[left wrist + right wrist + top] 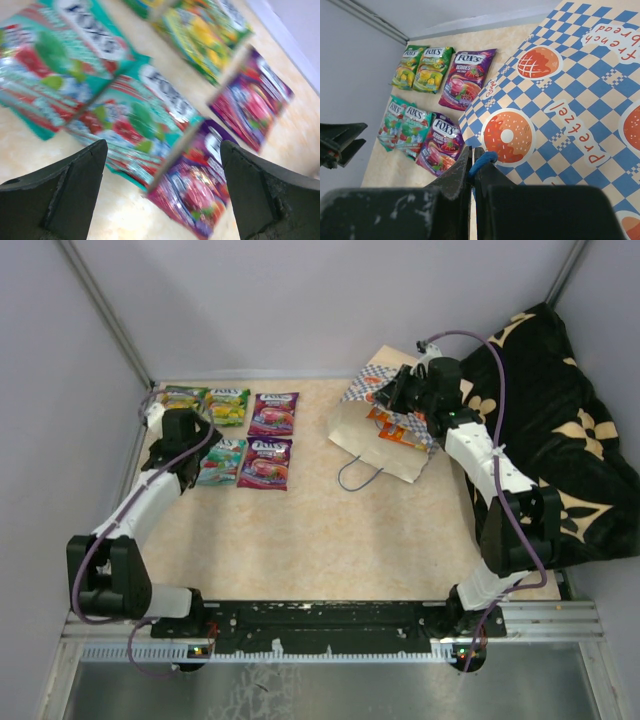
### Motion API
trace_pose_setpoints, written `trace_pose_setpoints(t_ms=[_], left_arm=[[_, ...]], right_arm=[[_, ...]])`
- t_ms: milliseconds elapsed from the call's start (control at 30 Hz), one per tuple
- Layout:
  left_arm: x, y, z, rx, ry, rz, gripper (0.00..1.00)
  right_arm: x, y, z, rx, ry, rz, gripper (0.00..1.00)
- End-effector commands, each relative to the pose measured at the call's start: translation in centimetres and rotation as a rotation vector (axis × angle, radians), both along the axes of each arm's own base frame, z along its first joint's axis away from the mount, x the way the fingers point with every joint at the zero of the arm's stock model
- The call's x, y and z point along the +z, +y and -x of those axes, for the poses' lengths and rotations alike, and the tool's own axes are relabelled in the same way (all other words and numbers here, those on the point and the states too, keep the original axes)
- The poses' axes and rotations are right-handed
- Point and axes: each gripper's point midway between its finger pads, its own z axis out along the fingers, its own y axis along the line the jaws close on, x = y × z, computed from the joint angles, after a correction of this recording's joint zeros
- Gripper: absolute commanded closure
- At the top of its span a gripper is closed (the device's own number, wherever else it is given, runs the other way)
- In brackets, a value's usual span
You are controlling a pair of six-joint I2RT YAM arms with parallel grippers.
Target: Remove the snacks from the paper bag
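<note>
Several FOX'S snack pouches lie in two rows at the far left of the table: green-yellow ones, a purple one, two teal ones and a second purple one. My left gripper is open and empty, low over the teal pouches and the purple pouch. The paper bag lies at the far right with an orange-red pouch showing at its mouth. My right gripper is shut on the bag's blue cord handle, lifting the checkered side.
A black cloth with tan flowers is heaped along the right wall, behind my right arm. The bag's other blue handle loops onto the tabletop. Grey walls close in the left, back and right sides.
</note>
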Motion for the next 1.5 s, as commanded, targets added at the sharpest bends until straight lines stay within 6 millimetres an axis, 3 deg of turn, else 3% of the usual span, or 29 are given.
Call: trace_pose_setpoints(t_ms=[0, 100, 300, 400, 467, 700, 833, 933, 1000, 1067, 1333, 1467], left_arm=[[5.0, -6.9, -1.1, -0.444, -0.105, -0.119, 0.0], [7.1, -13.1, -1.0, -0.763, -0.217, -0.124, 0.0], [7.5, -19.3, -0.3, -1.078, -0.287, -0.14, 0.0], [8.1, -23.6, 2.4, -1.404, -0.406, -0.135, 0.0], [8.0, -25.2, 3.9, -1.532, -0.464, -0.138, 0.0], [7.9, -27.7, 7.4, -1.823, -0.57, -0.16, 0.0], [7.5, -28.8, 9.1, -1.926, -0.629, -0.146, 0.0], [6.9, -29.5, 11.9, -2.074, -0.702, -0.116, 0.0], [7.1, -29.9, 12.3, -2.083, -0.748, -0.11, 0.0], [7.7, -30.1, 12.0, -2.061, -0.762, -0.08, 0.0], [9.2, -31.9, 7.6, -1.932, -0.682, 0.124, 0.0], [9.9, -32.0, 5.7, -1.823, -0.74, 0.11, 0.0]], right_arm=[[2.8, -0.7, -0.7, -0.018, -0.072, -0.003, 1.0], [3.3, -0.7, -0.5, -0.015, -0.077, -0.007, 1.0], [3.4, -0.8, -0.1, -0.017, -0.069, -0.004, 1.0], [3.1, -0.8, 0.0, -0.016, -0.062, -0.006, 1.0], [3.0, -0.9, 0.1, -0.023, -0.054, -0.009, 1.0], [3.8, -1.0, 0.4, -0.035, -0.063, -0.021, 1.0], [3.5, -1.0, 0.5, -0.042, -0.057, -0.026, 1.0], [3.0, -0.9, 0.4, -0.045, -0.044, -0.022, 1.0], [2.8, -0.8, 0.3, -0.044, -0.04, -0.019, 1.0], [2.7, -0.8, 0.2, -0.045, -0.036, -0.016, 1.0], [2.7, -0.9, 0.1, -0.051, -0.042, -0.015, 1.0], [2.6, -0.9, 0.2, -0.051, -0.042, -0.013, 1.0]])
